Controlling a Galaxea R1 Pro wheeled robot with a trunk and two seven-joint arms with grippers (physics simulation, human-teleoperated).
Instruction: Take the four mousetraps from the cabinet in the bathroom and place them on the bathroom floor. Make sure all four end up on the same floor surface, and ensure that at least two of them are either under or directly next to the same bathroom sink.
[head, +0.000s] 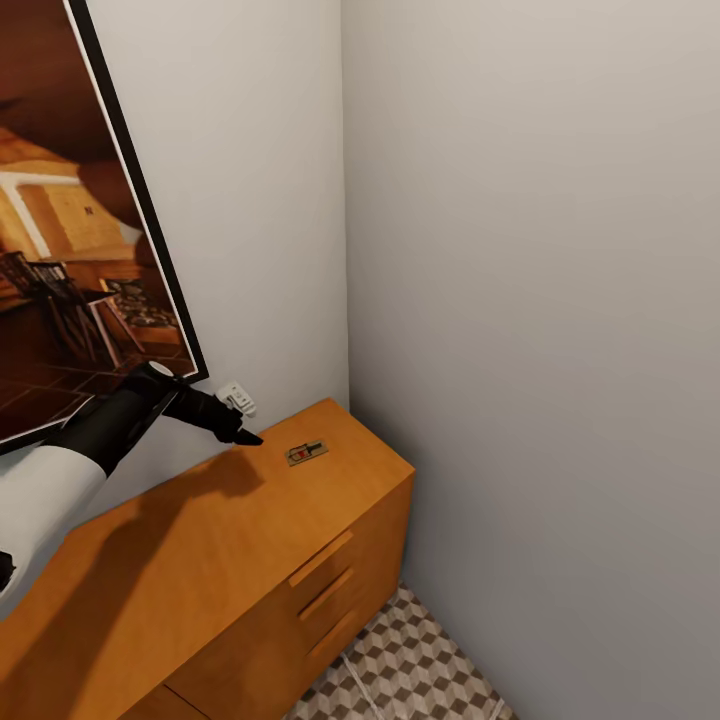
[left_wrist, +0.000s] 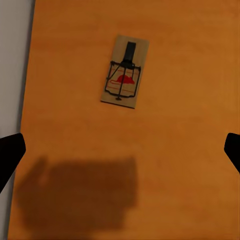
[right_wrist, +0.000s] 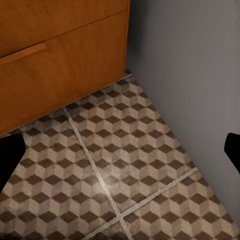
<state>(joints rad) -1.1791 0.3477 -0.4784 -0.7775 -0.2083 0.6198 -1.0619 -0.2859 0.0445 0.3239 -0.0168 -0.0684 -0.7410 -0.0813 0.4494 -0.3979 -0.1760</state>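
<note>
One mousetrap (head: 304, 452) lies flat on top of the orange-brown cabinet (head: 200, 560), near its far end by the wall corner. My left gripper (head: 240, 434) hovers above the cabinet top just short of it. In the left wrist view the mousetrap (left_wrist: 125, 71) is a small wooden slab with dark wire and a red spot, ahead of the open left gripper (left_wrist: 120, 150), whose dark fingertips (left_wrist: 9, 150) stand wide apart above the cabinet top (left_wrist: 190, 125). My right gripper (right_wrist: 120, 150) hangs open and empty over the bathroom floor (right_wrist: 125, 165), beside the cabinet's drawer fronts (right_wrist: 60, 50).
A large dark-framed picture (head: 70, 250) hangs on the wall behind the cabinet, with a white wall outlet (head: 238, 398) below its corner. Grey walls (head: 540, 300) close in the corner at the cabinet's end. A narrow strip of cube-patterned floor (head: 420, 670) runs between cabinet and wall.
</note>
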